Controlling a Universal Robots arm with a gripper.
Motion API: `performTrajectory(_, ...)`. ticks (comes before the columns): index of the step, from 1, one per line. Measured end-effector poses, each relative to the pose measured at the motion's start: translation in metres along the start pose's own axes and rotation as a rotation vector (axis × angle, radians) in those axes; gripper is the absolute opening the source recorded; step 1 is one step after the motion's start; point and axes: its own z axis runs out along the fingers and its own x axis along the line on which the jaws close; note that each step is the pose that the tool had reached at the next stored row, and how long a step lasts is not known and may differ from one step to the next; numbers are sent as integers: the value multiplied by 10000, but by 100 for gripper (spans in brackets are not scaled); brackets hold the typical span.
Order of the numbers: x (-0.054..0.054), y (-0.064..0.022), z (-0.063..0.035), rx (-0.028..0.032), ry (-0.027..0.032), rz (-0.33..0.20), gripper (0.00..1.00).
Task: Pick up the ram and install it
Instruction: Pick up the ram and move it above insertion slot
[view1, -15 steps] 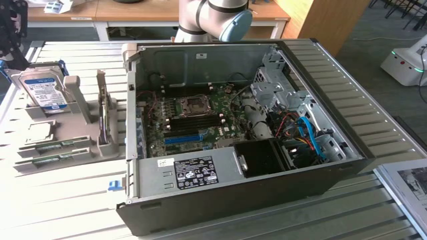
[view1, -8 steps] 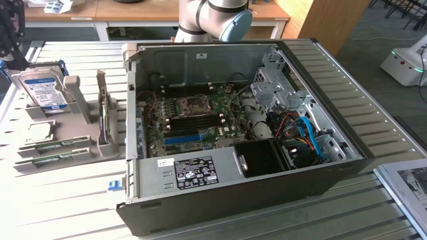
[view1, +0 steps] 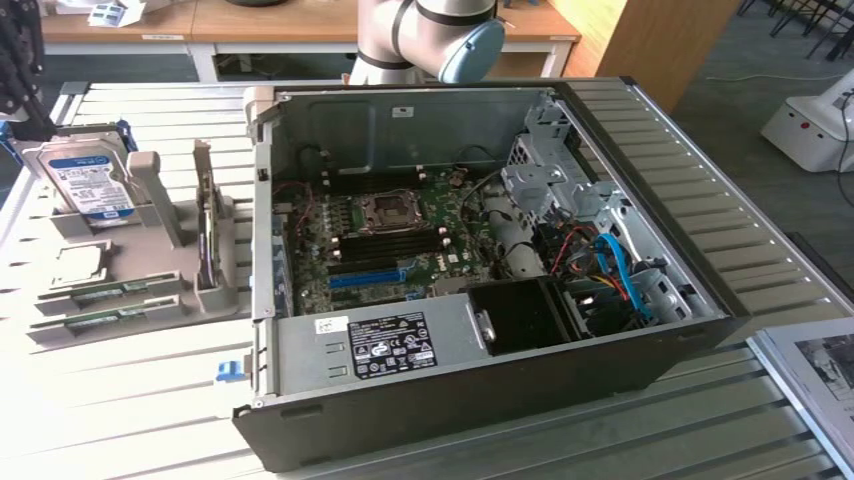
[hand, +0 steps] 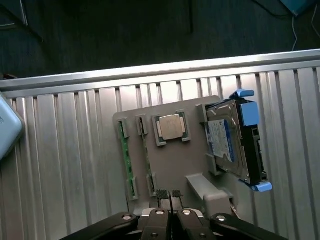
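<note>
- My claw (hand: 169, 195) is clenched on nothing; the pads (hand: 161, 194) sit pressed together with no part between them
- I hang over the near edge of the grey holder (hand: 175, 165), just past the ends of the sticks, touching none of them
- The ram (hand: 126, 160) lies in the holder's outer groove, clipped at both ends, and a second stick (hand: 147, 155) lies in the next groove beside it: two sticks, side by side and apart
- I judge the clips are there to keep each stick fixed so its long edges stay free for a pinch
- One square processor (hand: 170, 126) rests in its own recess next to the second stick
- One hard drive (hand: 227, 140) stands on edge in a bracket at the holder's far side
- The holder sits on the slatted metal table (hand: 60, 165)
- In the exterior view one computer case (view1: 454, 400) lies on its side, panel off, to the right of the holder; I take that as keeping the motherboard (view1: 387, 240) facing up for reach from above
</note>
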Motion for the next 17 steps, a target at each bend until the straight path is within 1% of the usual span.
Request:
performTrajectory(6,0,0,0,-18,35,-772,14)
performTrajectory(8,0,0,0,-22,43,-951,14)
performTrajectory(14,0,0,0,-23,44,-987,14)
performTrajectory(17,0,0,1,-26,51,-1146,14)
